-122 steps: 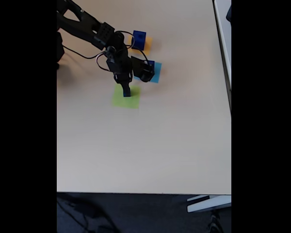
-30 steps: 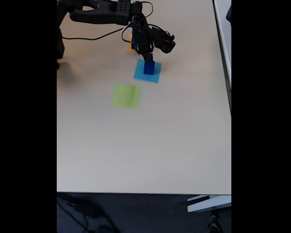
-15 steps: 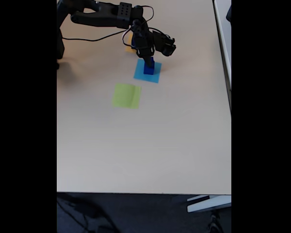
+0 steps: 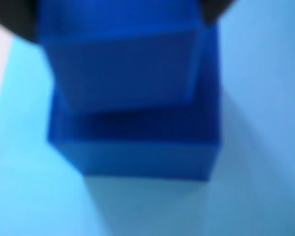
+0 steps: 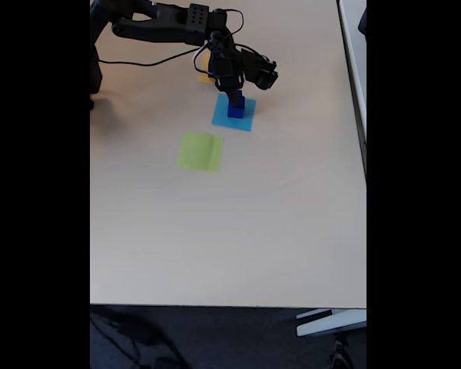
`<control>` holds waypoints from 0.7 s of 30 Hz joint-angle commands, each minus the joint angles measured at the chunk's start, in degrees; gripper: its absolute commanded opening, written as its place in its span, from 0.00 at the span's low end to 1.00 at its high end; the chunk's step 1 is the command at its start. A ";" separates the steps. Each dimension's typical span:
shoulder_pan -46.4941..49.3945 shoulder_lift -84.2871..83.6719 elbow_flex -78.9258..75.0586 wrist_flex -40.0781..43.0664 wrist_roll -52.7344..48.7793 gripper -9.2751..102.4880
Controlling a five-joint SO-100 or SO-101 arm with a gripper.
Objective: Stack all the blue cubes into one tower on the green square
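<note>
In the wrist view a smaller dark-blue cube (image 4: pixel 123 64) is held over a larger dark-blue cube (image 4: pixel 137 147), which is on the flat light-blue paper square (image 4: pixel 255 98), while the flat lime-green paper square (image 5: pixel 200 151) lies bare and well apart in the fixed view. The black 2-finger gripper (image 5: pixel 234 97) is right at the stack, its jaws clamped on the upper cube. My judgement: line the held upper cube up squarely over the lower one, set it down and let go.
</note>
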 commanded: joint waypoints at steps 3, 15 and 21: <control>-0.44 0.62 -4.83 0.00 0.44 0.10; -0.97 0.26 -4.31 0.26 0.88 0.10; -0.97 0.18 -4.31 1.05 1.05 0.10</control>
